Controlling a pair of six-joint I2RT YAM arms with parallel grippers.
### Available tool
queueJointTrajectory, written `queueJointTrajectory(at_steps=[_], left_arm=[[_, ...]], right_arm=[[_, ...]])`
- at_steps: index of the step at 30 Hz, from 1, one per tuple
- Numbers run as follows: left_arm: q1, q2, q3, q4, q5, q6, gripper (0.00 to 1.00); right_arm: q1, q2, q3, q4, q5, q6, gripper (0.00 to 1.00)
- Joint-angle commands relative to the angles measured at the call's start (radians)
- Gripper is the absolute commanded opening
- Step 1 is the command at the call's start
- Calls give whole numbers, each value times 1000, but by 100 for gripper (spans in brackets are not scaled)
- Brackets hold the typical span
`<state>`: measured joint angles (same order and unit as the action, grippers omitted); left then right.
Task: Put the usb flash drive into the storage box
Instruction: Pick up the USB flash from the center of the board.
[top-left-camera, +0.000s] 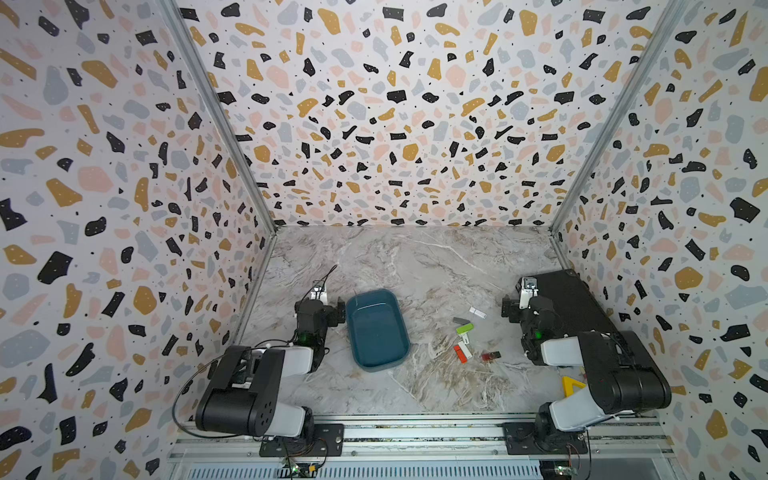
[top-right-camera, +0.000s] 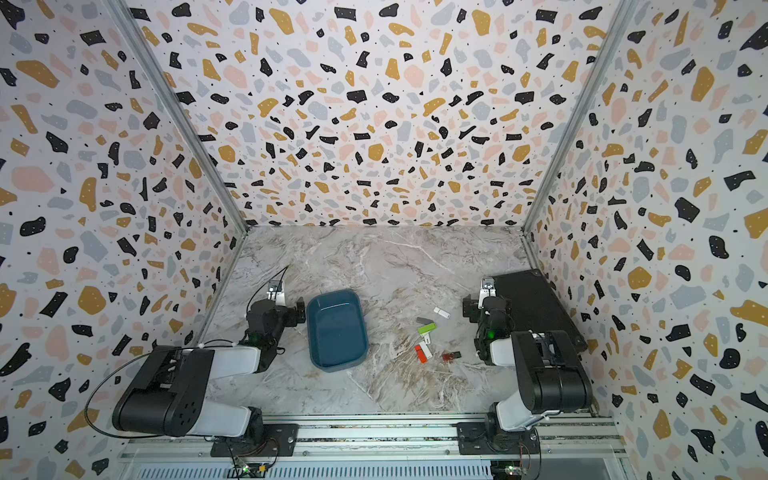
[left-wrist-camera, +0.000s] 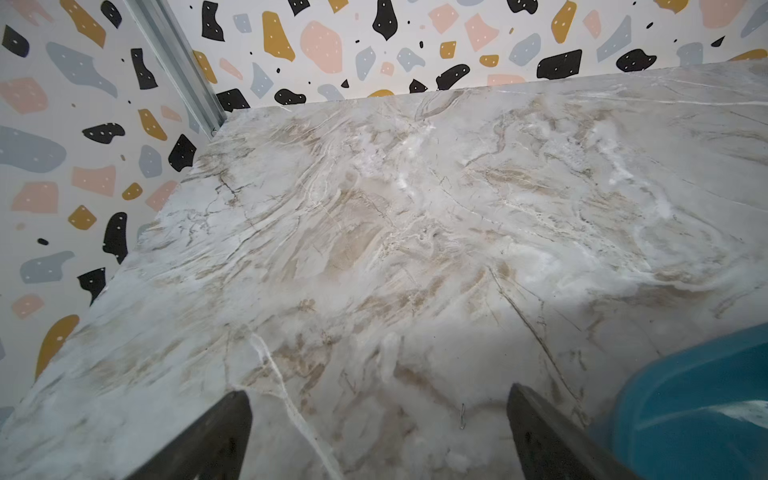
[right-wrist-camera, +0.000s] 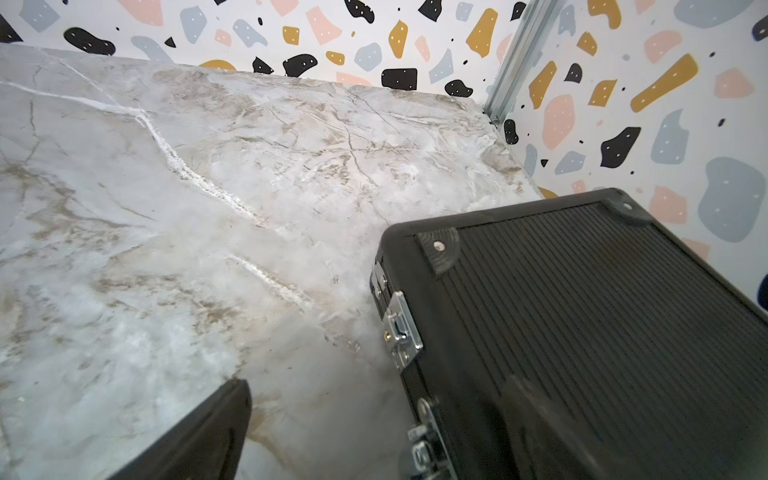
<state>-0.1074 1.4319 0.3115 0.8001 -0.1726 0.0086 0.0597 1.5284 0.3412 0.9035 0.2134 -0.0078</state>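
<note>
Our left gripper (left-wrist-camera: 378, 392) and right gripper (right-wrist-camera: 376, 384) gape empty.
Storage box (left-wrist-camera: 685, 374) just beside left jaws; usb flash drives (top-left-camera: 464, 328) nearer right.

One teal storage box (top-left-camera: 376, 332). One flat black case (top-left-camera: 573, 303). One yellow triangle (top-left-camera: 572, 384), partly hidden. Two robot arms: left arm (top-left-camera: 245, 399) and right arm (top-left-camera: 615, 374). Six USB flash drives countable in both top views: white drive (top-left-camera: 478, 312), grey drive (top-left-camera: 460, 321), green drive (top-left-camera: 464, 329), small pale drive (top-left-camera: 465, 340), red-and-white drive (top-left-camera: 462, 352), dark red drive (top-left-camera: 491, 356); the red-and-white piece may be two lying together.
</note>
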Motion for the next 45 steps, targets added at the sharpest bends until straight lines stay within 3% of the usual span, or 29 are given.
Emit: queueJointTrajectory(at_steps=[1,23,26,28,30,32,33,35,37,39,42,45], left_arm=[[2,-12,14,21,11,7,100],[3,-15,11,23,7,8,100],[-11,-124,-15,4,-78,-6,100],[-37,-284,8,-186,-134,-9,100],[-67,-456,111,-495,-246,-197,100],[-66,-562,207,-703,-185,-314,100],[-66,-604,247,-761,-120,-307,100],[-66,-669,335,-918,-111,-391,100],[-64,-715,408,-1098,-134,-504,100],[-61,-757,480,-1278,-134,-582,100],[-57,-785,537,-1414,45,-449,100],[-56,-781,563,-1594,173,-422,99]], right_arm=[[-4,-16,2,-3,0,1,100],[-3,-16,3,-3,0,0,100],[-6,-16,5,-6,-5,3,100],[-6,-20,3,3,7,3,100],[8,-127,9,-94,77,12,100],[10,-301,68,-338,95,38,100],[10,-381,108,-465,133,144,100],[10,-486,174,-663,149,396,100],[7,-542,187,-717,43,503,100],[1,-582,227,-836,-68,525,100],[4,-579,280,-901,-325,462,97],[38,-421,428,-1161,-448,380,84]])
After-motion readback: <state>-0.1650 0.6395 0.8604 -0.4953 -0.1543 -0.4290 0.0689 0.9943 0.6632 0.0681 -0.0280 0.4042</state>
